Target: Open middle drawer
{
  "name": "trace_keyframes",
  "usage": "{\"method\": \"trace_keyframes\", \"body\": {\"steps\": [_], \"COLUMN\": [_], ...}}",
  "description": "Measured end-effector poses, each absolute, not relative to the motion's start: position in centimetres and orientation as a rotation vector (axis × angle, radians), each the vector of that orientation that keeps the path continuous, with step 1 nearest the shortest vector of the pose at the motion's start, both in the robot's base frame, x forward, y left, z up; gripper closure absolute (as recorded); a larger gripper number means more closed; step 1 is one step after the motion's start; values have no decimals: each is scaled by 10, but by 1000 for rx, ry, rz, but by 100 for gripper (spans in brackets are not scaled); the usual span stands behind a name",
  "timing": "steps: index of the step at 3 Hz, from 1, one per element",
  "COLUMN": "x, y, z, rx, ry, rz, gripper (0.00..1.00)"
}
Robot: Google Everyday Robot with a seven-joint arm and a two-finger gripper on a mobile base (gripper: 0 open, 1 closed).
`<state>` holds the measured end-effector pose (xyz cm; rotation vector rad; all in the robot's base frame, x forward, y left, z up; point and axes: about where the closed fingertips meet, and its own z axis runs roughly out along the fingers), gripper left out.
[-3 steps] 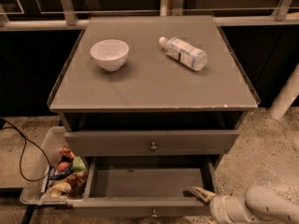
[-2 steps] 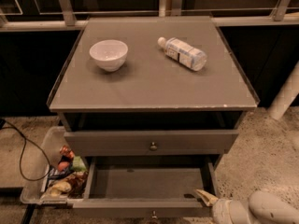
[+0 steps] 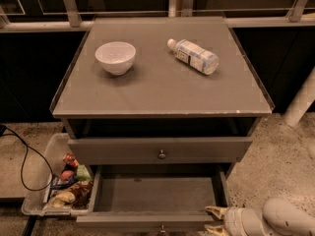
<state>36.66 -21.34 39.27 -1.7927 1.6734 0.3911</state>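
Note:
The middle drawer (image 3: 157, 194) is pulled out below the closed top drawer (image 3: 123, 150). Its inside is bare and grey, and its small round knob (image 3: 161, 228) shows at the frame's bottom edge. My gripper (image 3: 215, 219) is at the bottom right, at the right front corner of the open drawer's front panel. The white arm (image 3: 285, 219) runs off to the right behind it. The bottom drawer is out of view.
On the cabinet top (image 3: 162, 90) stand a white bowl (image 3: 115, 56) and a lying water bottle (image 3: 193, 55). A clear bin of snacks (image 3: 63, 183) sits on the floor to the left, with a black cable (image 3: 24, 156) beside it. A white post (image 3: 301, 102) stands to the right.
My gripper and arm have shifted slightly down and to the right along the drawer's front corner. The drawer is pulled out slightly further than before.

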Motion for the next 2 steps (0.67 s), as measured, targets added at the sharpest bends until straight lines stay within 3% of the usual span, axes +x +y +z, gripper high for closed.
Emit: {"method": "trace_keyframes", "body": {"steps": [1, 2], "x": [368, 364], "y": [-213, -213], "z": [394, 393], "rx": [-1793, -1790], "ry": [1673, 1673], "rz": [391, 393], "gripper": [100, 100]}}
